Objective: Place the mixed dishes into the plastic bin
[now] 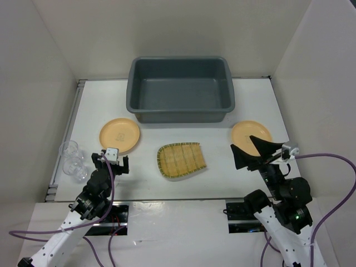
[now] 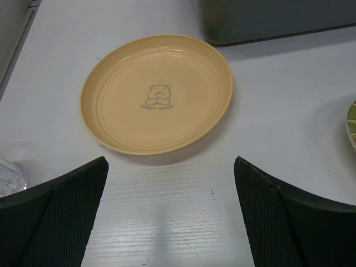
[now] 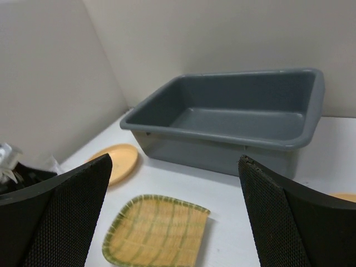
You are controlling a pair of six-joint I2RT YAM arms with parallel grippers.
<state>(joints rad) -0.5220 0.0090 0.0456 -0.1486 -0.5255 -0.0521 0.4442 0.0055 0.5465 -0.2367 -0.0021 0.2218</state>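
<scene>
The dark grey plastic bin (image 1: 181, 115) stands empty at the back middle of the table. One orange-yellow plate (image 1: 119, 135) lies in front of its left corner, a second plate (image 1: 251, 132) in front of its right corner. The fan-shaped slatted tray (image 1: 181, 160) lies between them, nearer to me. My left gripper (image 1: 115, 161) is open and empty just short of the left plate (image 2: 157, 93), which has a bear mark. My right gripper (image 1: 243, 143) is open and empty, above the near left edge of the right plate, facing the tray (image 3: 156, 231) and bin (image 3: 222, 153).
Two clear plastic cups (image 1: 72, 158) stand at the table's left edge, beside my left gripper; one shows in the left wrist view (image 2: 11, 175). White walls enclose the table on the left, back and right.
</scene>
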